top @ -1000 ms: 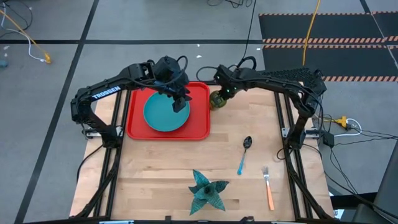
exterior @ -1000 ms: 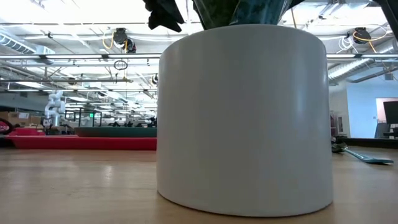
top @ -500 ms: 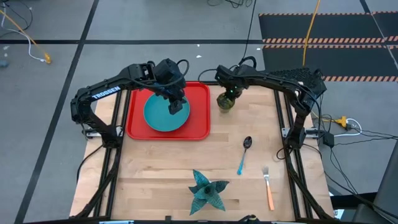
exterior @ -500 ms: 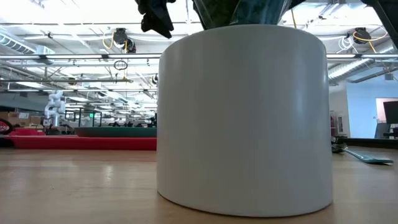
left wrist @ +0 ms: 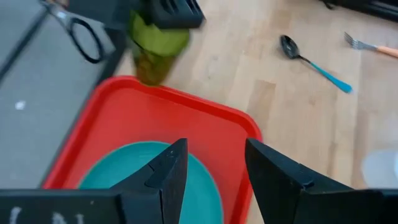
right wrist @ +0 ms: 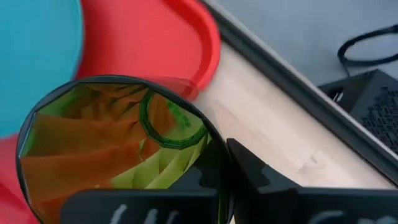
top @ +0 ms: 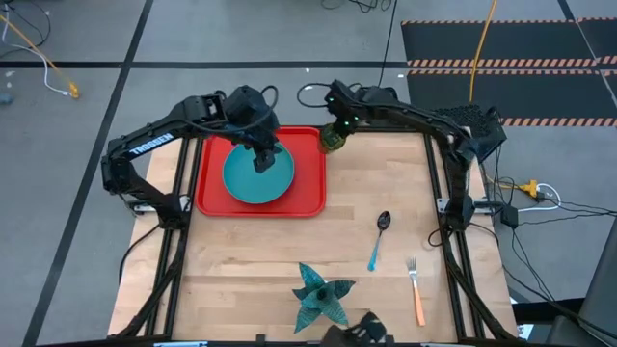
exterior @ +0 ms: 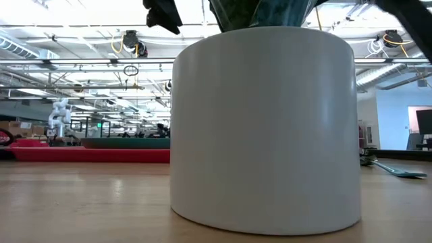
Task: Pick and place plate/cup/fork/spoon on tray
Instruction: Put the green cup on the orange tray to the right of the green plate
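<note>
The teal plate (top: 256, 177) lies flat in the red tray (top: 307, 198) at the table's far left. My left gripper (left wrist: 211, 177) hangs open and empty above the plate. My right gripper (top: 337, 120) is shut on the olive-green cup (top: 334, 139) at the tray's far right corner. The cup also shows in the left wrist view (left wrist: 154, 51). The blue-handled spoon (top: 378, 239) and the orange-handled fork (top: 415, 291) lie flat on the table at the near right. My right gripper holds the cup by its upper wall near the rim (right wrist: 208, 134), coming from above with fingers pointing down. One finger (right wrist: 249, 169) shows outside the wall; the other is hidden by the cup. The cup hangs roughly upright below the fingers, over the tray's corner (right wrist: 202, 46).
A teal folded star-shaped object (top: 317, 297) sits on a white cylinder at the table's near edge. That cylinder (exterior: 263, 128) fills most of the low view. Bare wood lies between the tray and the cutlery.
My right gripper has carried the cup toward the table's far edge, to the tray's far right corner. My left gripper has drifted a little toward the table's left edge above the plate, staying open.
</note>
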Motion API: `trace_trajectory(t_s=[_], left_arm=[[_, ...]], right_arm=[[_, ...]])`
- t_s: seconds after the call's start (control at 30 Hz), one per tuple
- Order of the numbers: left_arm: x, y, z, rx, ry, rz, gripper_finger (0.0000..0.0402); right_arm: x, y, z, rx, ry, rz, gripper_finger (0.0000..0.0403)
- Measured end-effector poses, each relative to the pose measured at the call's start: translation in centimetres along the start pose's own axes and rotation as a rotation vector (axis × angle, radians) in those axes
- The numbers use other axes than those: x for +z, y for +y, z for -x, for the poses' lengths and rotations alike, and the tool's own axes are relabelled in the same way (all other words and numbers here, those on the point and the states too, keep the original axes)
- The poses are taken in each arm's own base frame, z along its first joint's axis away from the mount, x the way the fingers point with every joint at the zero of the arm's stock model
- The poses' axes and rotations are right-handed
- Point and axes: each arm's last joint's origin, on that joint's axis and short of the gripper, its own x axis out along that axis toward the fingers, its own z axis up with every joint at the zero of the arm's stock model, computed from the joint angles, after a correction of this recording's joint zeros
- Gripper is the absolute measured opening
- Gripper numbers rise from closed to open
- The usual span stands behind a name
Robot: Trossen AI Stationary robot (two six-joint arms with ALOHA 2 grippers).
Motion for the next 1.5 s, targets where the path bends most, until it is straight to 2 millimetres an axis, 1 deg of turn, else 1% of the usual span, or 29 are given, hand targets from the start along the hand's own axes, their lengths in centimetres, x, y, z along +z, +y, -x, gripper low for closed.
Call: trace_trajectory(t_s=[0.1, 0.17, 0.23, 0.37, 0.43, 0.5, 0.6, 0.7, 0.8, 0.97, 1.17, 1.5], left_arm=[[-0.3, 0.4, 1.9, 0.023, -0.047, 0.015, 0.0163], [-0.7, 0.7, 3.3, 0.039, -0.081, 0.039, 0.0163], [-1.0, 0.8, 4.6, 0.057, -0.114, 0.065, 0.0163], [-2.0, 0.7, 7.6, 0.096, -0.188, 0.098, 0.0163], [-2.4, 0.7, 8.9, 0.124, -0.224, 0.113, 0.0163], [-2.9, 0.6, 10.0, 0.149, -0.254, 0.118, 0.0163], [-3.4, 0.5, 11.2, 0.168, -0.286, 0.127, 0.0163], [-3.7, 0.4, 11.8, 0.174, -0.301, 0.128, 0.0163], [-3.9, 0.4, 11.7, 0.176, -0.279, 0.129, 0.0163], [-4.4, 0.4, 11.5, 0.177, -0.224, 0.118, 0.0163], [-4.4, 0.4, 11.5, 0.177, -0.220, 0.114, 0.0163], [-4.7, 0.4, 11.5, 0.176, -0.189, 0.113, 0.0163]], right_arm=[[1.2, 0.8, -1.1, 0.025, 0.070, 0.029, 0.0000], [1.9, 1.4, -1.2, 0.029, 0.093, 0.046, 0.0000], [2.6, 2.1, -0.6, 0.055, 0.081, 0.067, 0.0000], [4.1, 3.1, 1.4, 0.086, -0.014, 0.101, 0.0000], [4.6, 3.3, 1.7, 0.091, -0.040, 0.109, 0.0000], [4.8, 3.3, 1.2, 0.086, -0.034, 0.111, 0.0000], [4.7, 3.3, -0.3, 0.056, 0.010, 0.113, 0.0000], [4.5, 3.8, -1.3, 0.041, 0.029, 0.117, 0.0000], [4.5, 4.6, -2.0, 0.026, 0.013, 0.123, 0.0000], [4.5, 5.7, -2.5, -0.006, -0.040, 0.121, 0.0000], [3.9, 5.8, -3.3, -0.033, -0.008, 0.091, 0.0000], [3.4, 5.8, -3.4, -0.047, 0.047, 0.105, 0.0000]])
